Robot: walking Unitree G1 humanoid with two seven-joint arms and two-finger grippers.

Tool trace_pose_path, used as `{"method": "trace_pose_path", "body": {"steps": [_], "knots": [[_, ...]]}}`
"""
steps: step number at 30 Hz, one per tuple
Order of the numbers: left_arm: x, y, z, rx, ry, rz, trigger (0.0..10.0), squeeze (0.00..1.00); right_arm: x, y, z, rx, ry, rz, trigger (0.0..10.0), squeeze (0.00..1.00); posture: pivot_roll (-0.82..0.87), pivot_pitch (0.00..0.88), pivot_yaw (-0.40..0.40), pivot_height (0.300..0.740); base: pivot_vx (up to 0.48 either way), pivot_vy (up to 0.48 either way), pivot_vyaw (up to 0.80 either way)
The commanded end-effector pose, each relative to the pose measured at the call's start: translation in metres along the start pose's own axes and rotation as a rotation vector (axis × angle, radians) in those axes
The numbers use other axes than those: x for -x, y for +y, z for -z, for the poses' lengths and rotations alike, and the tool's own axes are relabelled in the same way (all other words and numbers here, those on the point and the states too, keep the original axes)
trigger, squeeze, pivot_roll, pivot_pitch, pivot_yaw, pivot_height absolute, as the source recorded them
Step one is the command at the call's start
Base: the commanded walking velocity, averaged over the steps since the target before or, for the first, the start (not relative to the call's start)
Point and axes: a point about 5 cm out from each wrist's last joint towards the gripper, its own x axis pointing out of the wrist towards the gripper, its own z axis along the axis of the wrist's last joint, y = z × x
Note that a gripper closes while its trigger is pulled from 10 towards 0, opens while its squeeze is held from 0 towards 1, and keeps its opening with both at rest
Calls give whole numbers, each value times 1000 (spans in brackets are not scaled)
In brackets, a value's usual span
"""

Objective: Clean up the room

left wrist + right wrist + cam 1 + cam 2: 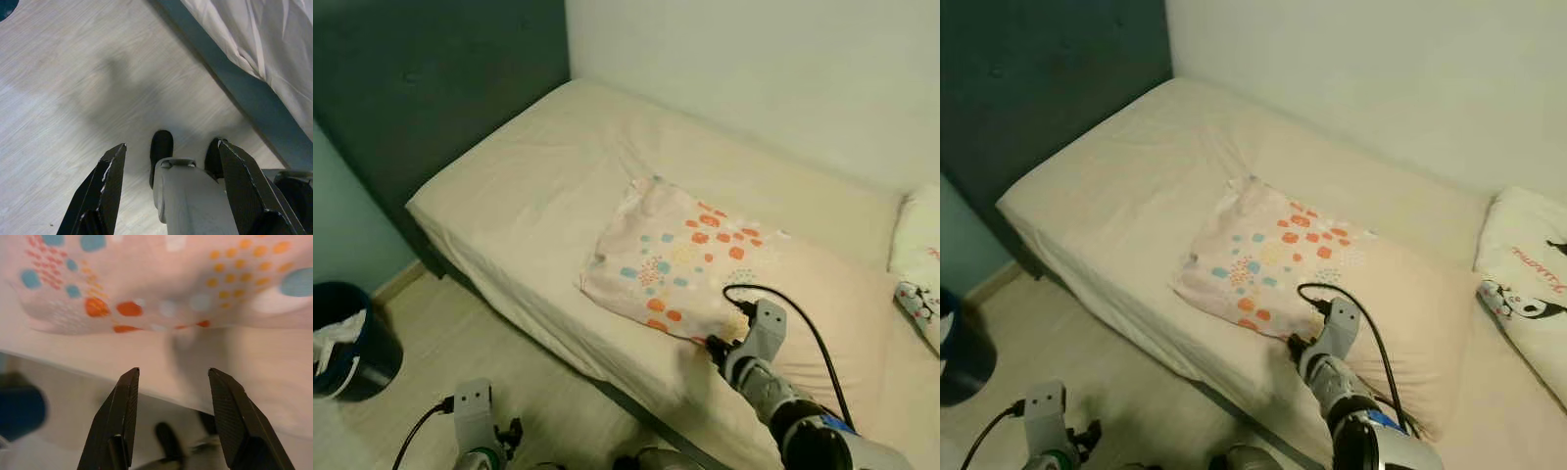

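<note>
A pale pillow printed with orange and blue dots lies across the middle of the cream bed. My right gripper hovers at the pillow's near edge, over the mattress side. In the right wrist view this gripper is open with nothing between its fingers, and the dotted pillow sits just ahead of the tips. My left gripper hangs open high above the wooden floor beside the bed frame, holding nothing.
A dark headboard stands at the bed's left end. A dark blue bin with white contents sits on the floor at the left. A white panda-print cushion lies on the bed's right side. The wall runs behind the bed.
</note>
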Motion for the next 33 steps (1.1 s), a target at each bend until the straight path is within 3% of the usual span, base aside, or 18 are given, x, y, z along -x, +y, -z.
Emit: {"method": "trace_pose_path", "body": {"steps": [1, 8, 10, 15, 23, 29, 33], "knots": [[2, 0, 7, -27, 11, 9, 10000, 0, 1, -4, 6, -60, 26, 25, 10000, 0, -38, 60, 5, 730, 0, 0, -725], [4, 3, 11, -57, 2, 29, 10000, 0, 0, 1, 15, 31, 52, 24, 10000, 0, -21, 90, 3, 730, 0, -178, -413], [4, 10, 8, -42, -9, -23, 10000, 0, 0, 5, 22, 80, 77, 2, 10000, 0, -21, 98, 3, 730, 0, -472, 0], [4, 13, 7, -12, -18, -42, 10000, 0, 0, 6, 25, 81, 83, -1, 10000, 0, -21, 101, 3, 730, 0, -402, 0], [5, 11, 8, -52, -26, -22, 10000, 0, 0, 8, 21, 70, 57, -17, 10000, 0, -17, 130, 11, 730, 0, 0, 0], [8, 10, 12, -102, -51, -2, 10000, 0, -1, 16, 19, 9, 34, -70, 10000, 0, 14, 186, 24, 730, 0, 0, 0], [11, 14, 11, -178, -104, 11, 10000, 0, -2, 27, 19, -14, 19, -125, 10000, 0, 33, 240, 37, 730, 0, 0, 0]]}}
